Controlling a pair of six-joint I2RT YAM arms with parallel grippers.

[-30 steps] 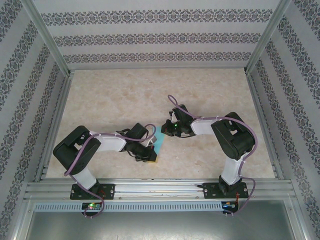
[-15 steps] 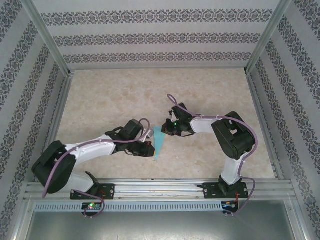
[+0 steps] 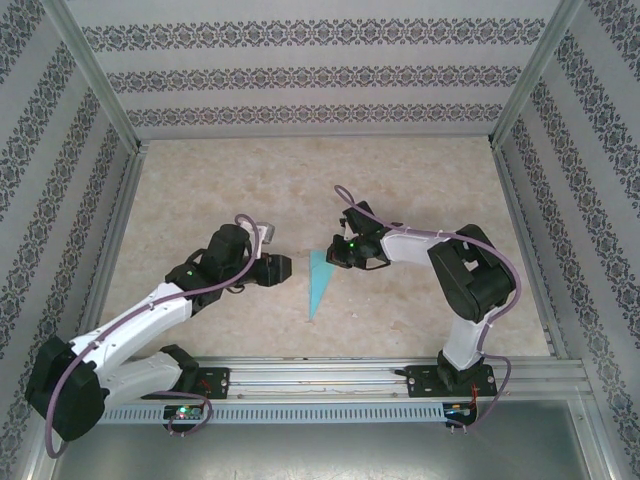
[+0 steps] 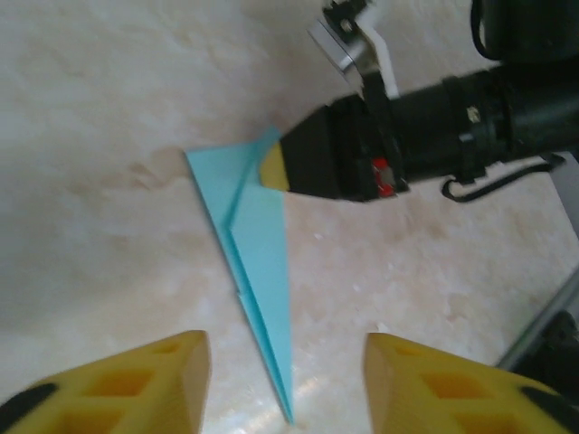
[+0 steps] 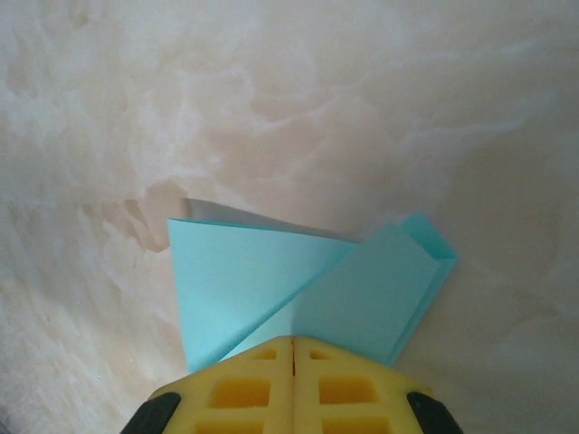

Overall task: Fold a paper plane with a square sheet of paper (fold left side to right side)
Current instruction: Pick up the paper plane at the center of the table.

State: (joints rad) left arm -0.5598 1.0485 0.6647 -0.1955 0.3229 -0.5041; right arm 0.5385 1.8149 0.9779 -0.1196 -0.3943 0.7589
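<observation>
Closed on top of the paper plane (image 3: 319, 285), right gripper (image 3: 336, 256), left gripper (image 3: 287, 270) parted nearby

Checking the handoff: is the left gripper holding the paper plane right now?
No, the top view shows the left gripper apart from the paper plane, bare table between them, while the right gripper is closed on top of its wide end.

Turquoise paper plane (image 4: 258, 271) on table (image 4: 109, 136), right claw (image 4: 271, 168) closed on top of wide end
</observation>
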